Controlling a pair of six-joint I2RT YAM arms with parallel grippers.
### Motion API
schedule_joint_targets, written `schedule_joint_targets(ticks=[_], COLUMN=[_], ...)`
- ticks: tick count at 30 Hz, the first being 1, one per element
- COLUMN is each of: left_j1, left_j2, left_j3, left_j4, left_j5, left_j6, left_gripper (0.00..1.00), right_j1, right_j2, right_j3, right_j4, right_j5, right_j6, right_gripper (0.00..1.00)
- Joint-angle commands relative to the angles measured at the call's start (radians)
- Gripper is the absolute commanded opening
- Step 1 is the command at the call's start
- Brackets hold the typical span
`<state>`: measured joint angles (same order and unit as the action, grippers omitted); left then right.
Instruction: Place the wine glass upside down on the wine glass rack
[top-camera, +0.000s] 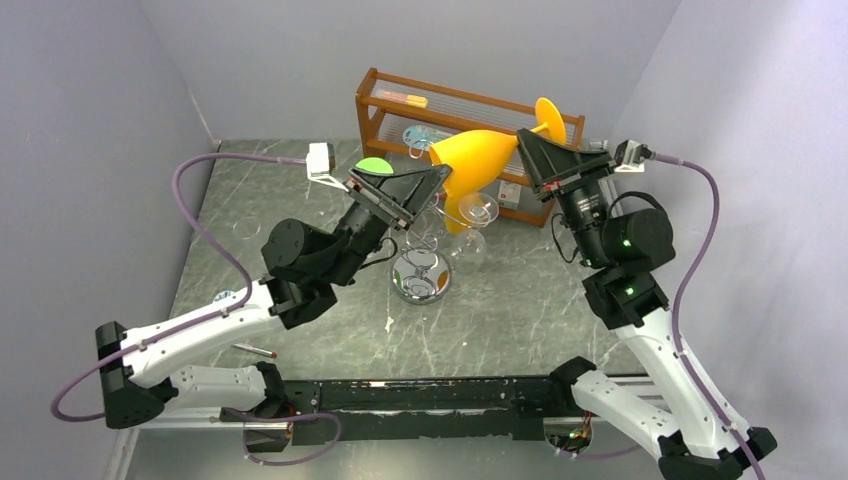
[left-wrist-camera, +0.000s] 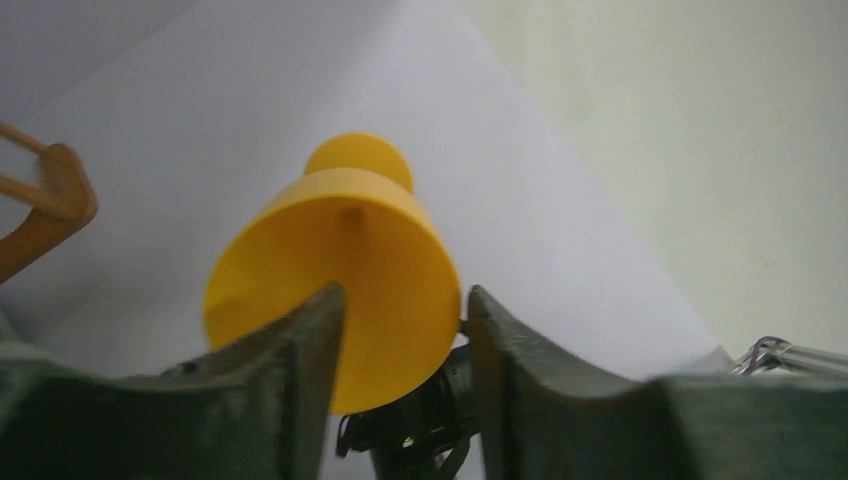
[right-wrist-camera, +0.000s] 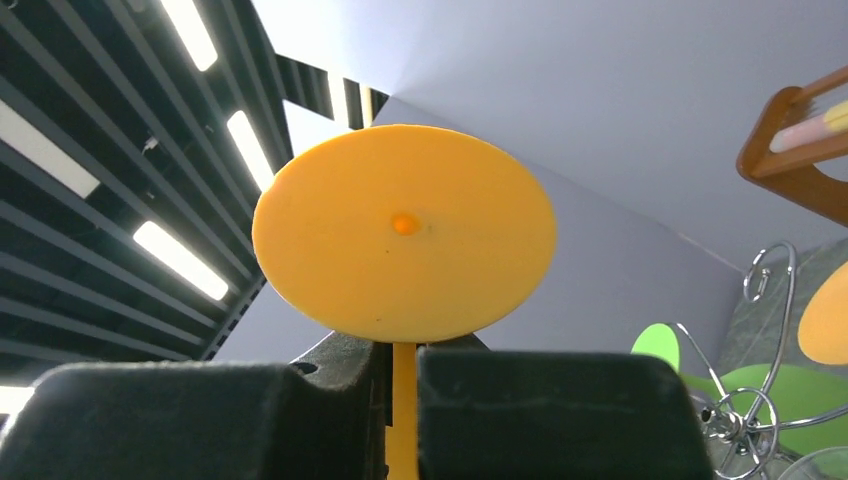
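Observation:
The orange wine glass (top-camera: 475, 158) is held in the air, lying nearly level above the rack, bowl to the left and foot (top-camera: 548, 115) to the right. My right gripper (top-camera: 530, 140) is shut on its thin stem just below the foot (right-wrist-camera: 403, 232), as the right wrist view (right-wrist-camera: 400, 360) shows. My left gripper (top-camera: 432, 180) is open at the bowl's rim. In the left wrist view (left-wrist-camera: 400, 320) the bowl (left-wrist-camera: 340, 280) lies just beyond the spread fingers. The silver wire wine glass rack (top-camera: 428, 235) stands below on its round shiny base (top-camera: 420, 278).
A brown wooden shelf unit (top-camera: 385, 100) stands behind the rack. Clear glasses (top-camera: 478, 208) and a green one (top-camera: 373, 165) hang on the rack. Rack scrolls (right-wrist-camera: 770, 290), green glass parts (right-wrist-camera: 655, 345) and another orange disc (right-wrist-camera: 825, 315) show in the right wrist view. A red-tipped pen (top-camera: 255, 350) lies front left.

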<state>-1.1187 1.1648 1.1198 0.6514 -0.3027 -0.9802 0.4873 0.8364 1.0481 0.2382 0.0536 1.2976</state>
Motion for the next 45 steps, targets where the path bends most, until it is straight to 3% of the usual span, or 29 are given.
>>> schedule_joint_targets(ticks=[1, 6, 10, 14, 16, 24, 31, 36, 39, 45], left_j1=[-0.006, -0.006, -0.006, -0.006, -0.006, -0.006, -0.006, -0.006, -0.006, -0.006], left_j2=[-0.083, -0.187, -0.258, -0.28, -0.301, -0.359, -0.214, -0.176, -0.165, -0.141], left_j3=[-0.026, 0.018, 0.041, 0.156, 0.178, 0.154, 0.203, 0.12, 0.089, 0.118], left_j4=[-0.162, -0.558, -0.718, -1.008, -1.075, -1.043, -0.995, -0.807, -0.736, -0.741], left_j5=[-0.006, -0.035, 0.028, 0.063, 0.07, 0.178, 0.376, 0.481, 0.509, 0.49], left_j6=[-0.069, -0.092, 0.046, 0.194, 0.226, 0.203, 0.018, -0.133, -0.176, -0.188], left_gripper=[0.58, 0.77, 0.89, 0.94, 0.95, 0.9, 0.89, 0.87, 0.89, 0.93], right_j1=[0.002, 0.002, 0.002, 0.001, 0.001, 0.001, 0.0, -0.001, -0.001, -0.001], right_j2=[-0.05, -0.087, -0.128, -0.194, -0.227, -0.273, -0.305, -0.32, -0.328, -0.346], right_j3=[0.01, 0.051, 0.039, -0.004, -0.035, -0.057, -0.053, -0.055, -0.068, -0.112], right_j4=[-0.003, -0.123, -0.169, -0.232, -0.275, -0.424, -0.457, -0.486, -0.49, -0.461], right_j5=[0.021, -0.02, -0.127, -0.276, -0.349, -0.723, -0.806, -0.873, -0.906, -0.957], right_j6=[-0.041, -0.12, -0.228, -0.329, -0.389, -0.761, -0.977, -1.096, -1.129, -1.176], right_gripper=[0.0, 0.0, 0.0, 0.0, 0.0, 0.0, 0.0, 0.0, 0.0, 0.0])
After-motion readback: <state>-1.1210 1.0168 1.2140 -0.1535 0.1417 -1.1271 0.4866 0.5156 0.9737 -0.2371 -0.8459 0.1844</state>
